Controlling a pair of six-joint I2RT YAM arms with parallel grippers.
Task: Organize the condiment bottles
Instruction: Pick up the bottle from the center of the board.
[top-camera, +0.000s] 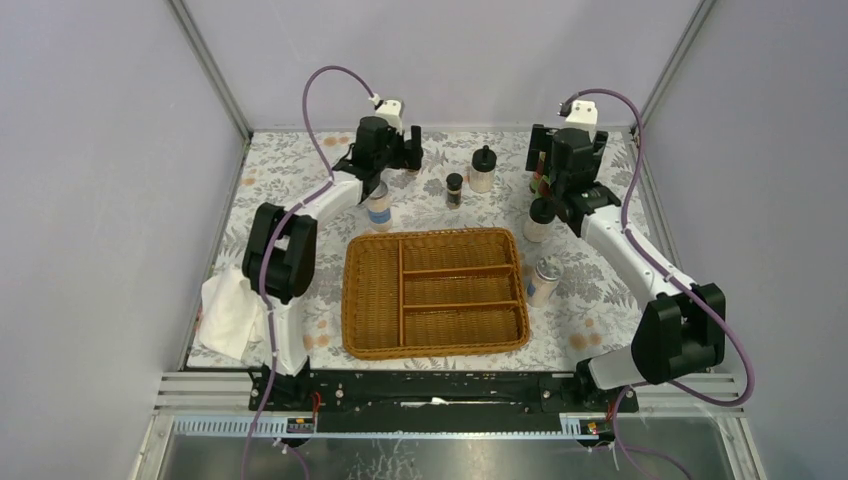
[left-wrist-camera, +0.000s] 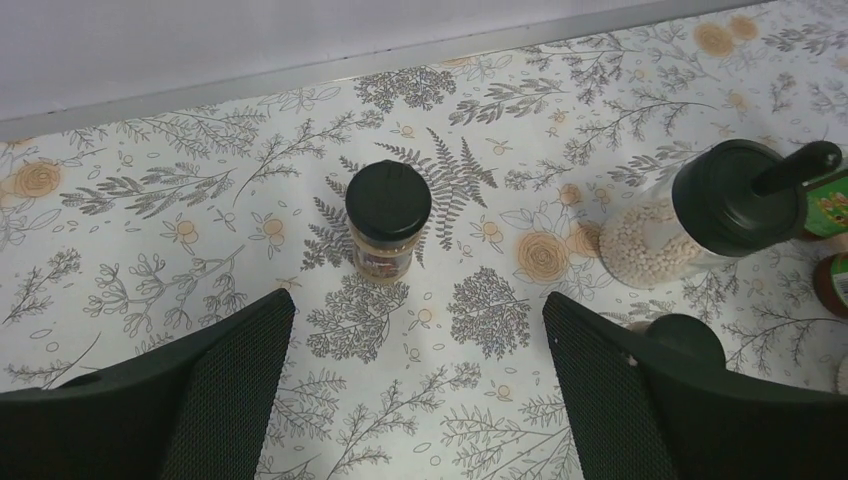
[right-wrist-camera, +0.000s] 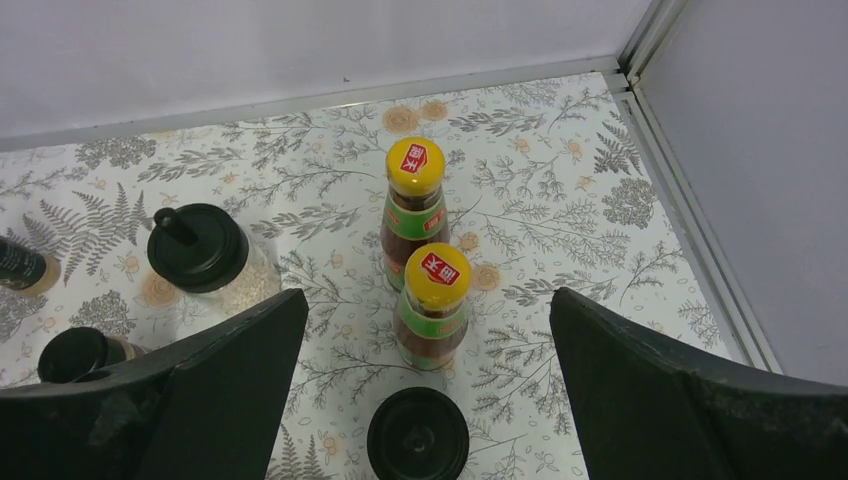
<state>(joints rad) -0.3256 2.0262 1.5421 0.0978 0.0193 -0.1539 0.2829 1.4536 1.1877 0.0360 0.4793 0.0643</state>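
Note:
In the left wrist view, a dark black-capped jar (left-wrist-camera: 387, 222) stands upright on the floral cloth, ahead of my open, empty left gripper (left-wrist-camera: 420, 390). A cream jar with a knobbed black lid (left-wrist-camera: 700, 215) stands to its right. In the right wrist view, two yellow-capped red-green bottles (right-wrist-camera: 414, 210) (right-wrist-camera: 433, 305) stand in line ahead of my open, empty right gripper (right-wrist-camera: 428, 390). A second cream jar's lid (right-wrist-camera: 417, 435) lies between its fingers. In the top view, silver-lidded shakers stand behind the left part and to the right (top-camera: 544, 280) of the basket. A second dark jar (top-camera: 454, 189) stands behind it.
A wicker basket (top-camera: 435, 240) with several compartments sits mid-table. A white cloth (top-camera: 228, 315) lies at the left edge by the left arm's base. Grey walls and metal frame rails close the back and sides.

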